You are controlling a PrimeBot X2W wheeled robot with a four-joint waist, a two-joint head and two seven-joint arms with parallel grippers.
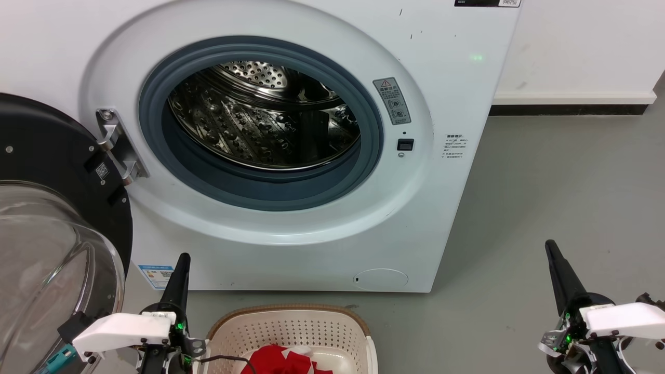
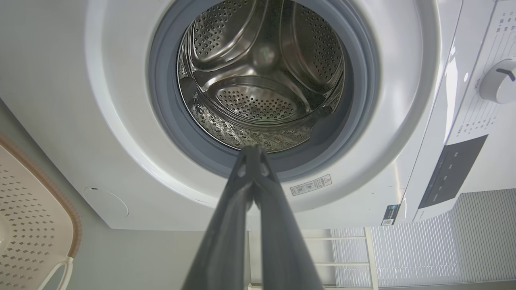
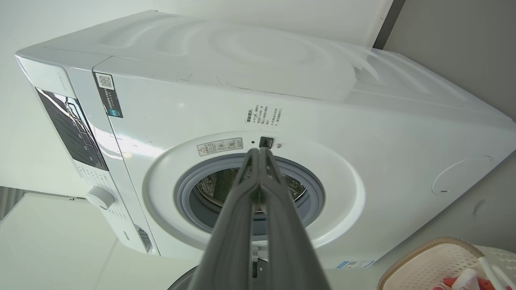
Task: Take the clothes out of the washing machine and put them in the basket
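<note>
**Head view: drum looks bare, red clothes lie in the basket**

Head view has the washing machine with its door swung wide to the robot's left. The steel drum shows no fabric. The left wrist view looks straight into the drum and finds only perforated metal. The clothes, red with white panels, lie in the basket on the floor just in front of the machine, between the two arms.

The left gripper hangs beside the basket with its fingers pressed together and nothing between them. The right gripper, well apart on the other side, is likewise closed and empty.

The task looks finished or nearly so, and the main risk is stopping too soon. The grey gasket hides the drum's front floor from the head camera, so a small piece could sit there unseen. If an arm reaches in again with its fingers closed, it would push cloth rather than grip it. The open door stands near the left arm, and a careless swing outward could strike the glass.
</note>
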